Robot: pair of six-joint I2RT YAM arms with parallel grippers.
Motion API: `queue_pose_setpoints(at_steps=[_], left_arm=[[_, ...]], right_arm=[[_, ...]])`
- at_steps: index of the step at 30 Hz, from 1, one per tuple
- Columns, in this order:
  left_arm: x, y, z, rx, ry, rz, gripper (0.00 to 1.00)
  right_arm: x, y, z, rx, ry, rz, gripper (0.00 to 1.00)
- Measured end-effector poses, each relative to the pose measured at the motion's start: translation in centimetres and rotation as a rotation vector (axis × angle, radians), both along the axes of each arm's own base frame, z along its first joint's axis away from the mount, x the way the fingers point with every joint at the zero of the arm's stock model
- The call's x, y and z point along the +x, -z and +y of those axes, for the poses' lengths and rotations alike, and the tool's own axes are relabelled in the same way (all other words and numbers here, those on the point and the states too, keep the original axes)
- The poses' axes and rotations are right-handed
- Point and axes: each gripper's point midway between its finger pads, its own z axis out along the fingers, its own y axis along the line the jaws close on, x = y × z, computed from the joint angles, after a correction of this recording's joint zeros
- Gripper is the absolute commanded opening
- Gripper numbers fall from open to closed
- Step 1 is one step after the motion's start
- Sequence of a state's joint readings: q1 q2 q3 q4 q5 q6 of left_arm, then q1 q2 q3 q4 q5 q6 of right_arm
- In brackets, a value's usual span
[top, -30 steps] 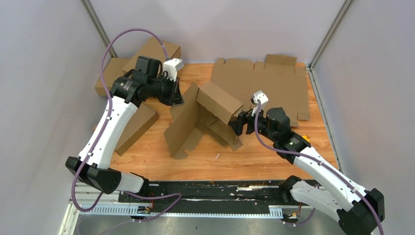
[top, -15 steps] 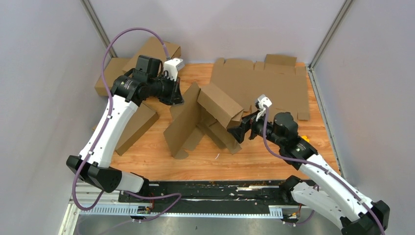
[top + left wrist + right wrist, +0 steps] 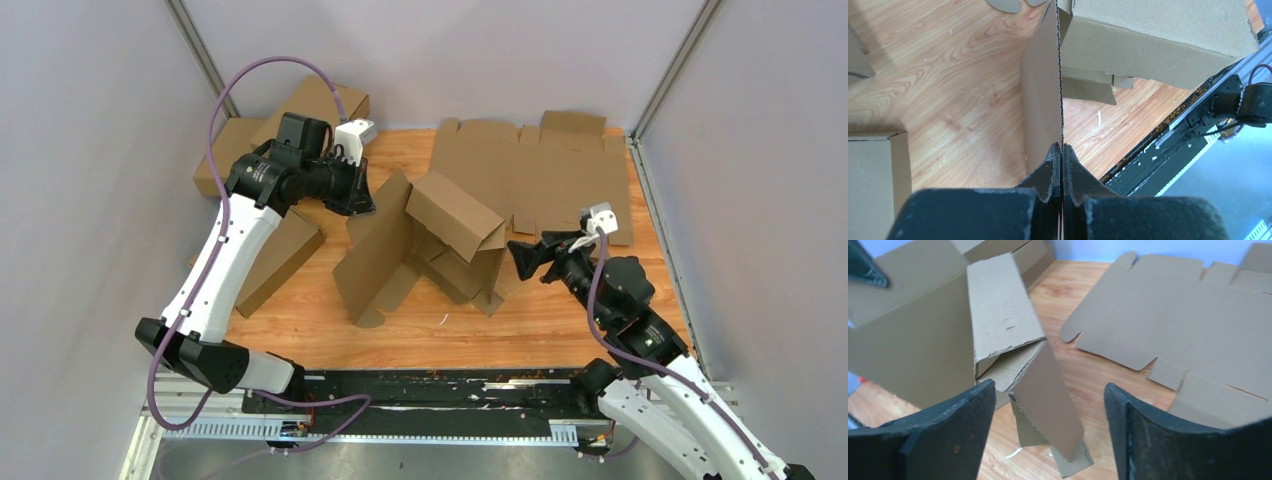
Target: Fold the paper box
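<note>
Top external: several paper boxes point(image 3: 452, 213), one left pincer point(image 3: 366, 204), one right pincer point(image 3: 517, 258).

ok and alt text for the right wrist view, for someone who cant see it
The right pincer is open, framing a loose flap of the half-folded brown paper box without gripping it. Beyond, at upper right, a flat die-cut cardboard sheet lies on the wooden table.
</note>
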State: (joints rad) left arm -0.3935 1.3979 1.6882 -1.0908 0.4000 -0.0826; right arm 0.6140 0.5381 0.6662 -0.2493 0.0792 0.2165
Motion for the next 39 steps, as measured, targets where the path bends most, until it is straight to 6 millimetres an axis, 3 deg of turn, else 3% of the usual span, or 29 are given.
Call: queue_pose_setpoints(at_steps=[4,7,12,19,26,27,29,30,34,39], left_arm=[[0.0,0.0,0.0,-0.002,0.002,0.000,0.00],[0.0,-0.1,-0.1,-0.003,0.003,0.001,0.00],[-0.1,-0.1,-0.1,-0.005,0.005,0.002,0.00],[-0.1,-0.1,-0.2,-0.008,0.008,0.003,0.00],[0.0,-0.1,-0.1,-0.006,0.002,-0.001,0.00],[0.0,-0.1,-0.1,-0.005,0.002,-0.001,0.00],[0.0,-0.1,-0.1,-0.005,0.002,0.000,0.00],[0.0,-0.1,-0.1,-0.005,0.002,-0.001,0.00],[0.0,-0.1,-0.1,-0.007,0.003,0.000,0.00],[0.0,-0.1,-0.1,-0.007,0.004,0.000,0.00]], right_arm=[[0.4,-0.3,-1.4,0.012,0.082,-0.008,0.51],[0.9,0.6,-2.0,-0.002,0.131,0.025,0.32],[1.3,2.2,-1.2,-0.032,0.107,0.084,0.23],[1.2,4.0,3.7,-0.045,-0.114,0.159,0.21],[1.9,3.4,6.4,-0.048,-0.226,0.178,0.23],[1.9,3.3,6.7,-0.046,-0.240,0.176,0.27],[1.9,3.1,7.2,-0.048,-0.263,0.172,0.50],[2.0,2.9,7.3,-0.050,-0.271,0.170,0.56],[2.2,2.5,7.7,-0.067,-0.287,0.156,0.66],[2.9,2.4,7.9,-0.084,-0.274,0.154,0.66]])
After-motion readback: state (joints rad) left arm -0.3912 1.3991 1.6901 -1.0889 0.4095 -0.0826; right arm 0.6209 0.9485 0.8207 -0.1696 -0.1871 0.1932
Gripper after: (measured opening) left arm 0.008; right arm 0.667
